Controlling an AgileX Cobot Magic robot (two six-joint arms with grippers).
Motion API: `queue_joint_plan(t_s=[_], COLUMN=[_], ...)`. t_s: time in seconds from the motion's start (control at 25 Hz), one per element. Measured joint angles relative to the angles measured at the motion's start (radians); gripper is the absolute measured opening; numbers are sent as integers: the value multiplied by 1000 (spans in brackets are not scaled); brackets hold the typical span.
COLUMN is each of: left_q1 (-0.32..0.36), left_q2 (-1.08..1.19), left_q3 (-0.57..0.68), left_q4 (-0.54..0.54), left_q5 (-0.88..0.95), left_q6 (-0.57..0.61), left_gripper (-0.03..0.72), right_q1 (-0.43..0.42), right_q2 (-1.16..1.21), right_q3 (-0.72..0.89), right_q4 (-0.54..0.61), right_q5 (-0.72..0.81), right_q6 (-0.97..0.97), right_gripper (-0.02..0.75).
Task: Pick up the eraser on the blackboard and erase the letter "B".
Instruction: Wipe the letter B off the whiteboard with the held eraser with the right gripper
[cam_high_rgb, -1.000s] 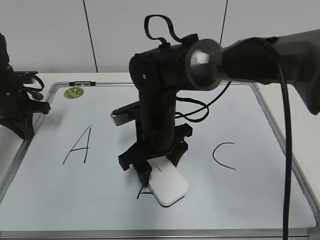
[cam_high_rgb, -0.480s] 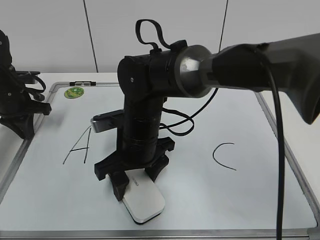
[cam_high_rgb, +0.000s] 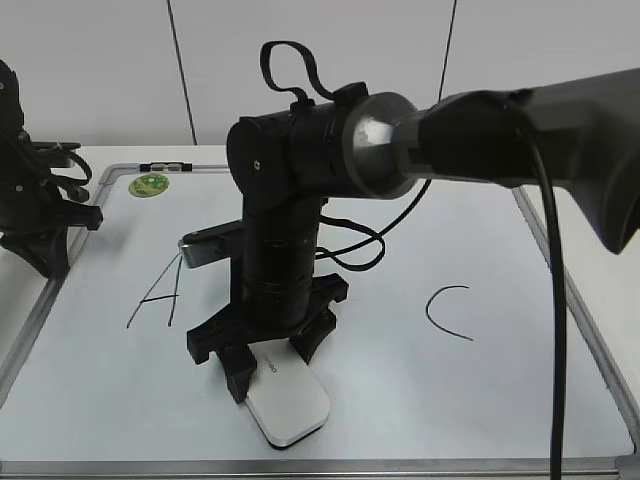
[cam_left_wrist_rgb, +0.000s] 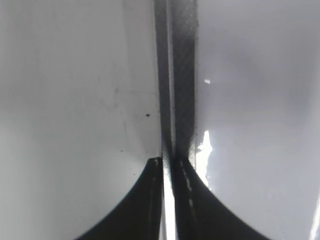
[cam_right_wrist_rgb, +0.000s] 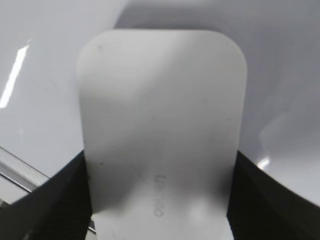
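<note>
White rounded-rectangular plastic eraser (cam_high_rgb: 288, 404) lies flat near the front edge of the silver-framed white blackboard (cam_high_rgb: 480, 390).
We see its long axis slanting toward the front-right; right gripper (cam_high_rgb: 268, 358) jaws clamp its sides, left gripper (cam_left_wrist_rgb: 167, 200) jaws pressed together.

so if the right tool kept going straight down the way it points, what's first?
The right tool points down, shut on the eraser, which looks pressed on the blackboard. So the eraser meets the board first; contact looks likely, not certain.
</note>
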Motion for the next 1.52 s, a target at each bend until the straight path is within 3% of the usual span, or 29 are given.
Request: queue_joint_plan(t_s=[0.44,1.52], left_q1=[-6,-16], left_q2=[0,2], left_q3=[0,-2], left_q4=[-26,-18], left_q5=[-6,-10], left_q6=[0,-4], left_gripper=[27,27], right_q1=[18,6], right_q2=[0,0], right_q3=[-2,-2], right_q4=[-190,-241], right_q5=[34,52], right_q6=[188,241], right_gripper=[525,525])
